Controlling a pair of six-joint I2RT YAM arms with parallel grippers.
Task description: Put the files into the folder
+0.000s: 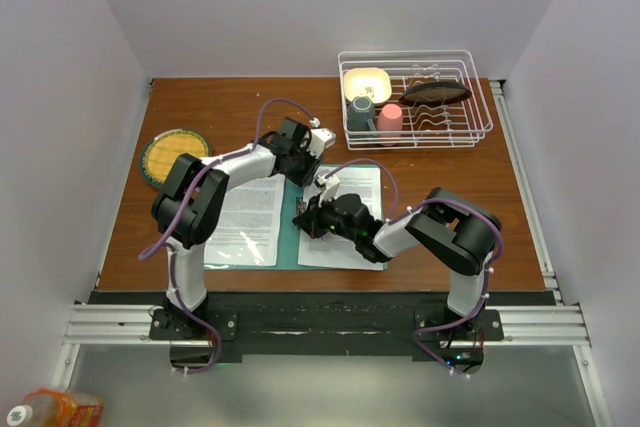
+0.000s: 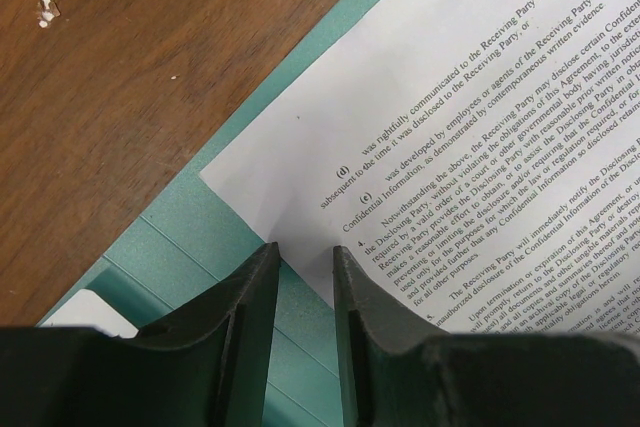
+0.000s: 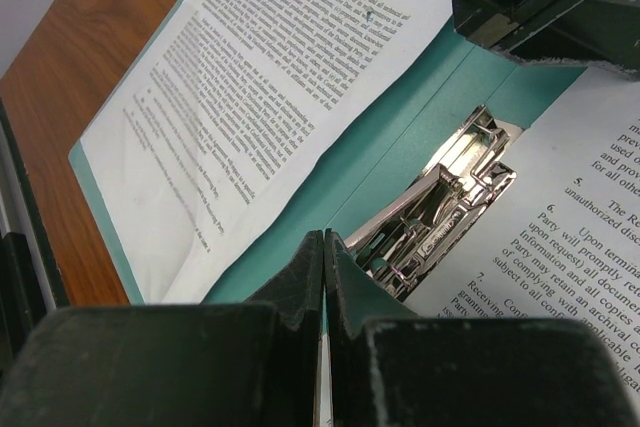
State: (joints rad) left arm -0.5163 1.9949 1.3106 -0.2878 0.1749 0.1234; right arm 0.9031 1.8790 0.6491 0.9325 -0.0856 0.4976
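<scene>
Two files (image 1: 248, 219) lie face up on the open folder (image 1: 288, 250), one printed sheet on each teal leaf, and the folder lies flat on the desk (image 1: 250, 107) between my two arms. From the top camera I see the left claw (image 2: 305, 252) out over the folder's far edge, close to the centre crease. On its wrist camera the jaws stand a little apart, and through the gap I see teal card and the corner of one sheet, with nothing clamped between the fingers. The right claw (image 3: 323, 242) hangs low over the crease at the middle of the folder, its fingers pressed tight together. A thin pale sliver shows in the seam lower down, but I cannot tell whether any paper is caught there. Just past those fingers a shiny metal clip (image 3: 440, 197) sits at the inner edge of the right-hand sheet, beside the crease. Well apart, at the far right corner of the desk, stands a white wire dish rack (image 1: 480, 119), and a round woven mat (image 1: 173, 155) lies near the left edge.
</scene>
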